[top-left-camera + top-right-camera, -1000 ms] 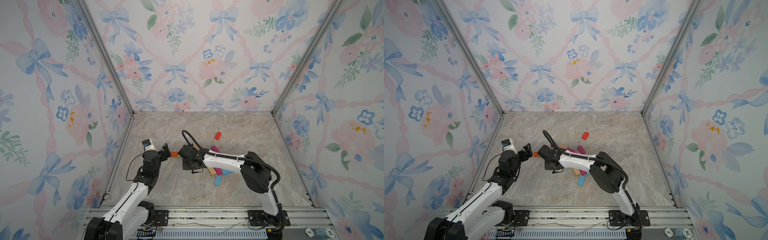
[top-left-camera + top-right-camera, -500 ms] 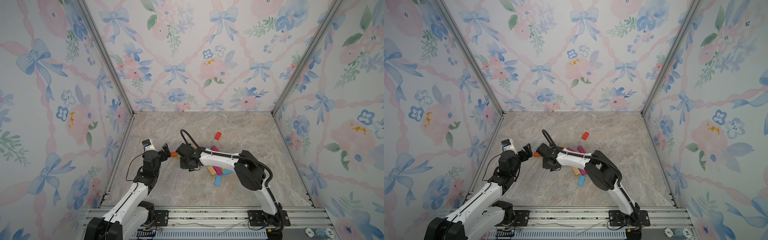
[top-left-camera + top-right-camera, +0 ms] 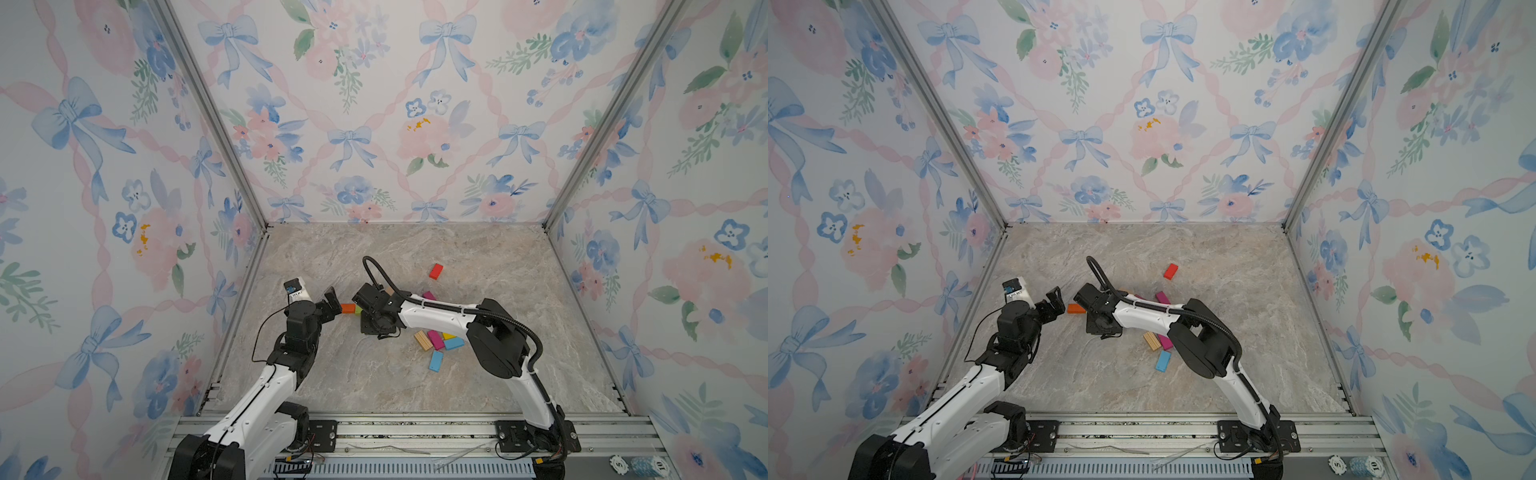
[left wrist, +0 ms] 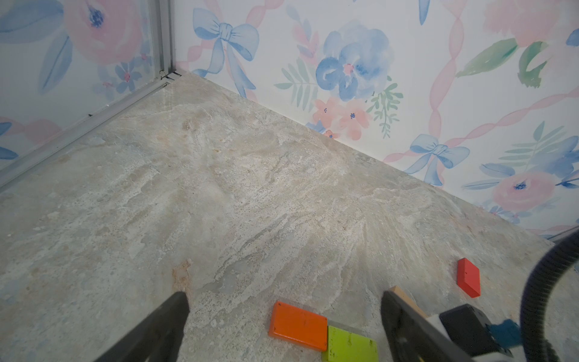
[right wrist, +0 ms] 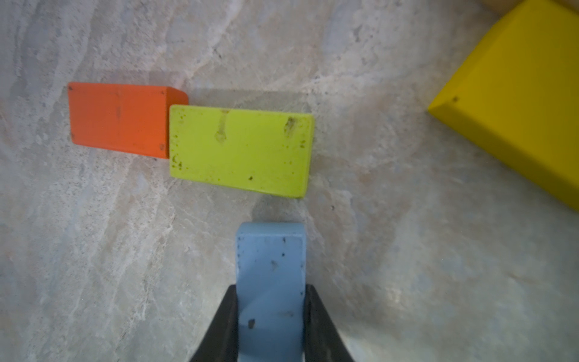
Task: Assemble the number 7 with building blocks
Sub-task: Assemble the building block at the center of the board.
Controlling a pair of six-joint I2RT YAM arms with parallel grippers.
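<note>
The right gripper [image 5: 271, 291] is clamping a light blue rectangular wooden block [image 5: 271, 257]. Its black fingers [image 5: 225, 319] are pressing on both long sides, and the block is sticking out lengthwise ahead of them. The block's free end is pointing at the long side of a lime green rectangular wooden block [image 5: 241, 150], close to one end of it. A narrow strip of desk is showing between the two, so they are not touching. Whether the held block is resting on the desk or hanging just above it, I cannot tell.

The green one is lying flat and butting end to end against an orange rectangular wooden block [image 5: 119, 117]. The pair is making a short, slightly stepped row. A yellow wooden block [image 5: 513, 94] is lying near, apart from the row and only partly in the right wrist view.

Over to the left gripper [image 4: 283, 294]: it is standing wide open and carrying nothing. Its dark fingers [image 4: 169, 319] are spreading to either side of the orange block, and in both top views it is hovering just beside that block's free end.

Further out, a red rectangular wooden block [image 3: 436, 271] is lying alone toward the back wall, well apart from everything. Beside the right arm a loose cluster is sitting on the grey marble-patterned desk [image 3: 374, 386]. It is made up of a plain wooden block [image 3: 421, 340], a magenta block [image 3: 435, 340] touching it, and a second light blue block [image 3: 454, 343]. A third light blue block [image 3: 436, 360] is lying just in front of them.
</note>
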